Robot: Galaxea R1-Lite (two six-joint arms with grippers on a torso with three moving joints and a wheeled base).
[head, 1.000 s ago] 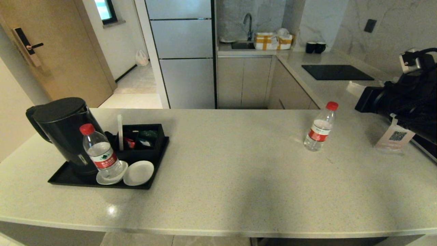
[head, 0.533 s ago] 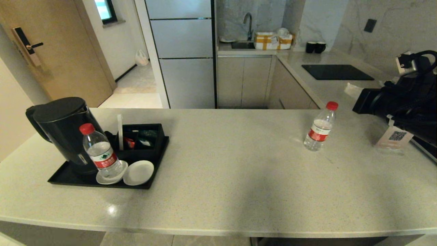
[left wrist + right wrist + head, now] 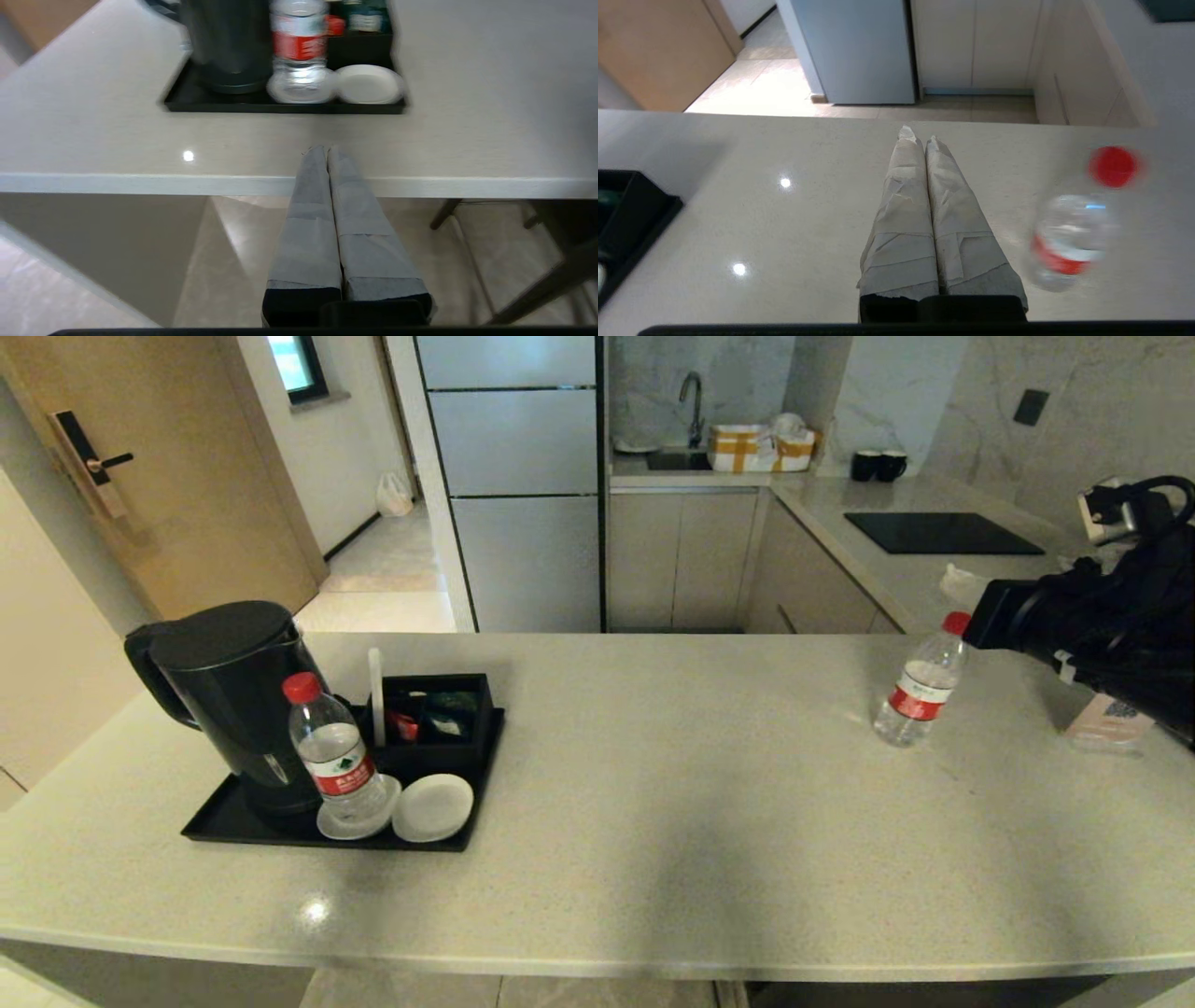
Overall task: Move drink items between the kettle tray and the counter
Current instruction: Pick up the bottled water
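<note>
Right gripper (image 3: 920, 135) pressed shut, empty — lone water bottle (image 3: 1069, 233) standing off to its side. Best opened wide first — then squared around the label.

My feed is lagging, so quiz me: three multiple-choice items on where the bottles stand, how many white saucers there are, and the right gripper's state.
1. Where does the bottle by the kettle stand?
A. on a saucer in the kettle tray
B. lying on the counter
C. inside the sachet box

2. How many white saucers are on the tray?
A. none
B. two
C. four

3. What state is the right gripper in?
A. shut on a bottle
B. wide open
C. shut and empty

Answers:
1 A: the tray bottle stands upright on a saucer in the kettle tray beside the kettle.
2 B: a second saucer lies next to it.
3 C: the right gripper has its fingers together above the counter, apart from the counter bottle.
</note>
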